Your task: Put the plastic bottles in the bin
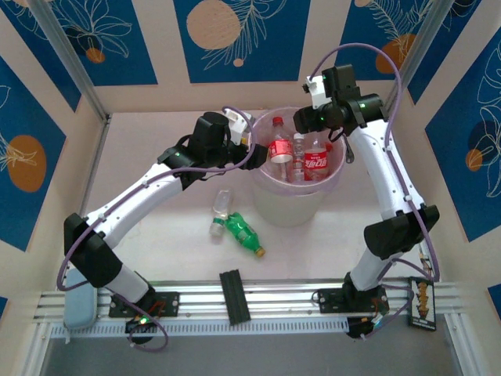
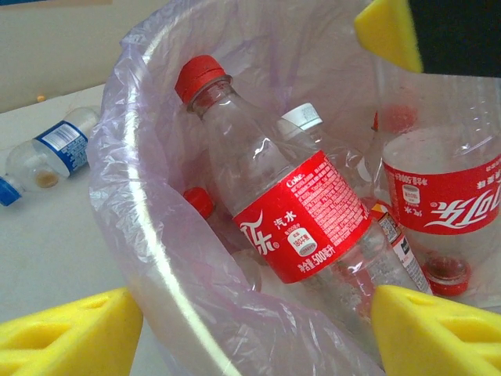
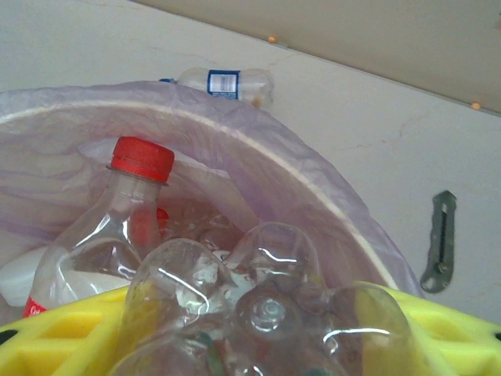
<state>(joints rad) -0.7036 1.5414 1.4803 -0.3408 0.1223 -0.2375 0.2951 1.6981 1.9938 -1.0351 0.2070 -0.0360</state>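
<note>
Right gripper (image 1: 308, 121) mine: pinching clear bottle (image 3: 266, 305) by base, over bin (image 1: 290, 207). Bottle axis upright, cap down, inside rim. Left gripper (image 1: 241, 129) spread, empty, beside rim. Green bottle (image 1: 241, 232) on desk (image 1: 313, 251), nearer left gripper.

Red-label bottles (image 1: 317, 160) in bin (image 1: 286, 210); green bottle (image 1: 241, 232), clear bottle (image 1: 221, 205) outside.
</note>
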